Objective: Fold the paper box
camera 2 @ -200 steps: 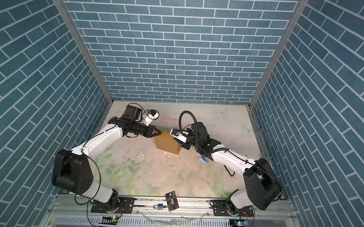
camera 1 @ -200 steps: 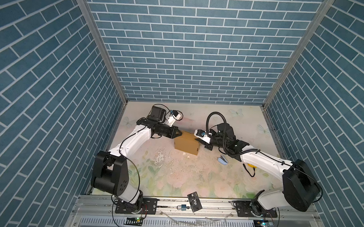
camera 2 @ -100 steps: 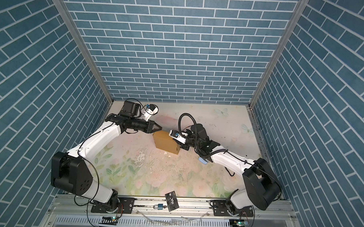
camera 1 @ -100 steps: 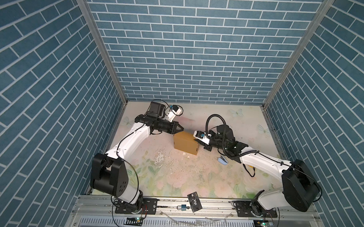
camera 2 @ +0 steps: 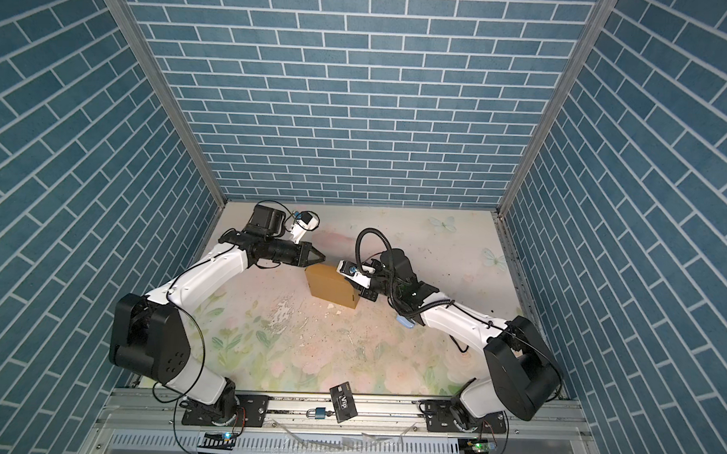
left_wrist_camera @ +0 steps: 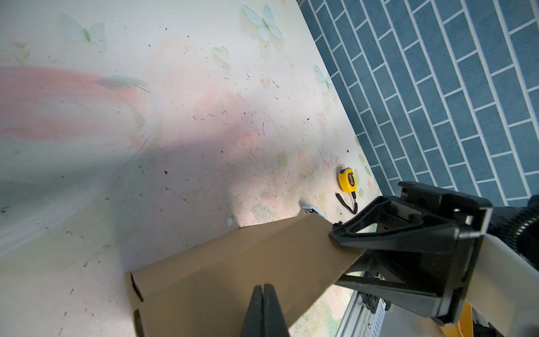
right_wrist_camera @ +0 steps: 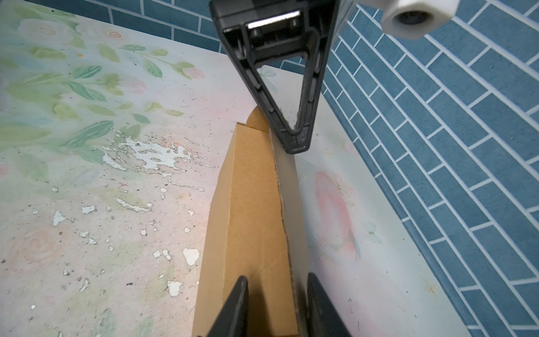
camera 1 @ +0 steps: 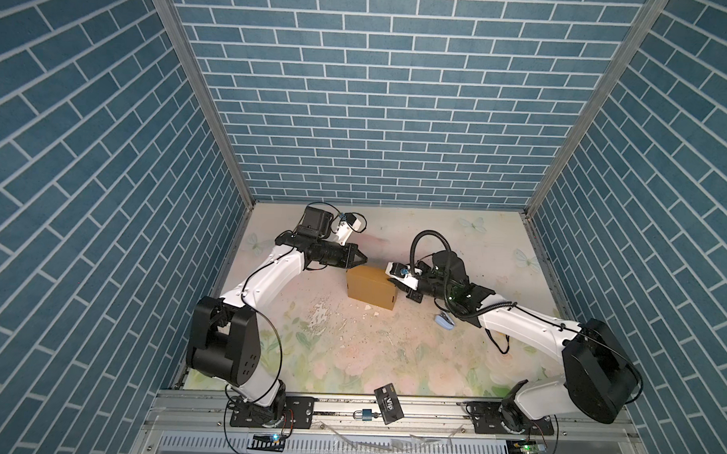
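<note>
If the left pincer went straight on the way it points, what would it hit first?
Most likely the paper box: the shut left pincer aims at its upper edge, tip close by; whether they already touch is unclear.

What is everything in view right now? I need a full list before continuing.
paper box: one, tan, table centre, between the grippers
card: one, black, front rail
padlock: one, bluish, front rail beside the card
small object: one, light blue, table by the right arm
tape measure: one, yellow, table edge near a brick wall
table: one, pale floral, worn patches
left gripper: one, black, shut, at the box's rear-left corner
right gripper: one, black, closed on the box's right end
</note>
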Controlling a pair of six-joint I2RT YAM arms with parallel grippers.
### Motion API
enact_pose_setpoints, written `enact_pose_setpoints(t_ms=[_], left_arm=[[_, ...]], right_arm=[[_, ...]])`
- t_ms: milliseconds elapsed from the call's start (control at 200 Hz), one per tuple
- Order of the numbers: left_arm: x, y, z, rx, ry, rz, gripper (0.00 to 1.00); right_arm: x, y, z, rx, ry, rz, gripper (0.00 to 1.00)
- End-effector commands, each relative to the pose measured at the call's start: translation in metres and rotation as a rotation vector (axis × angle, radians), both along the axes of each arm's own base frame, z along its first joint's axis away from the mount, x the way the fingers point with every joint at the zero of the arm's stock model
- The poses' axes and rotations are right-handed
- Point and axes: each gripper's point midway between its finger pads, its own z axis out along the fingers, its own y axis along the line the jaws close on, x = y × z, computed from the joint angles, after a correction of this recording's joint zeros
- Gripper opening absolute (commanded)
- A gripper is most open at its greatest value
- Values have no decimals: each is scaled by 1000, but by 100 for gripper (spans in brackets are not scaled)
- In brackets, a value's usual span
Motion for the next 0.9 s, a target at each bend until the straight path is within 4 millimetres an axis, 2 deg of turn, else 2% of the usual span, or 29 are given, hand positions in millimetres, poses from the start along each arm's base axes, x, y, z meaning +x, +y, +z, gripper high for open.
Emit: enact_pose_setpoints(t_ms=[0,175,370,605,765,890], left_arm=[[-7,6,-18,44,19,24,1],[-7,9,-29,57,21,42,1],[-6,8,-37,58,30,46,1],[-5,9,-39,65,23,54,1],[-3,10,-38,71,21,60,1],[-3,10,-38,69,18,62,1]], right_arm=[[-19,-12,-58,-127,175,-6,33],[-19,-11,-64,-141,190,-5,35],[-21,-12,-56,-118,167,-11,41],[-23,-6,-13,-4,130,1,47],[-28,3,25,88,132,47,47],[-20,7,47,182,122,45,45]])
